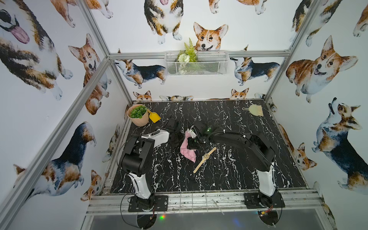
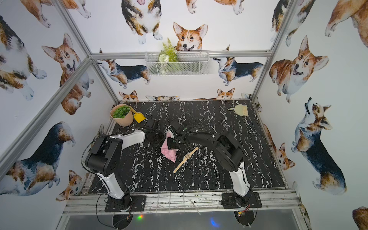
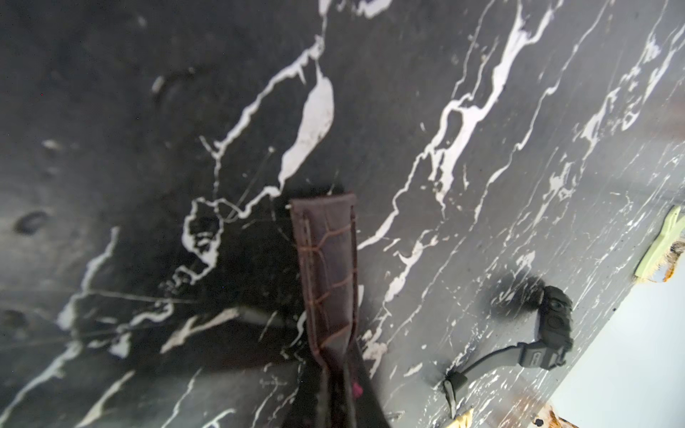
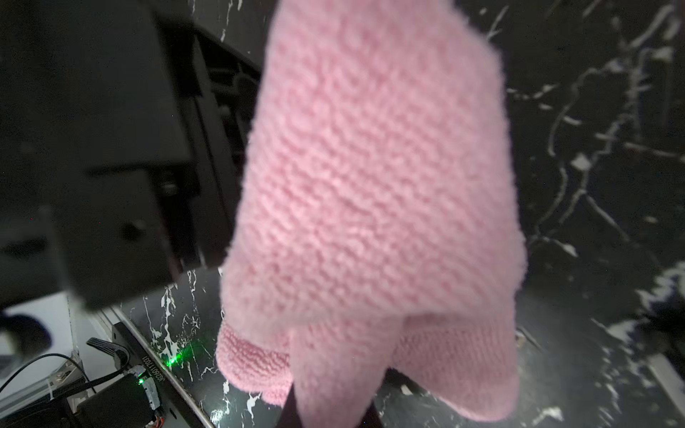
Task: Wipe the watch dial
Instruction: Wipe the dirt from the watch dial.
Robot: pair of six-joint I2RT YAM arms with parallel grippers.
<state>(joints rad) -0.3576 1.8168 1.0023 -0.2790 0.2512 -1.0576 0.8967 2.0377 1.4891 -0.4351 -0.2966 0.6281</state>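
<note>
Locate the watch (image 1: 205, 157) flat on the table (image 1: 229, 175), slightly nearside of centre, dial up, tan strap stretched diagonally. Note the pink cloth (image 1: 187, 148) just beside it toward the left edge, narrowly apart from the dial. Find the right tool (image 4: 333, 407) clamped on the cloth, with the cloth hanging from it; cannot tell whether cloth and table touch. See the left tool (image 3: 323, 207) beside the cloth toward the left edge, fingers closed on a dark brown strap. At the far left corner, observe a potted plant (image 1: 138, 115) with a yellow scoop (image 1: 154, 117) just beside it. At the far right corner, find a hand brush (image 1: 254, 110). Above the far edge, note a wire basket (image 1: 197, 63) holding greenery.
</note>
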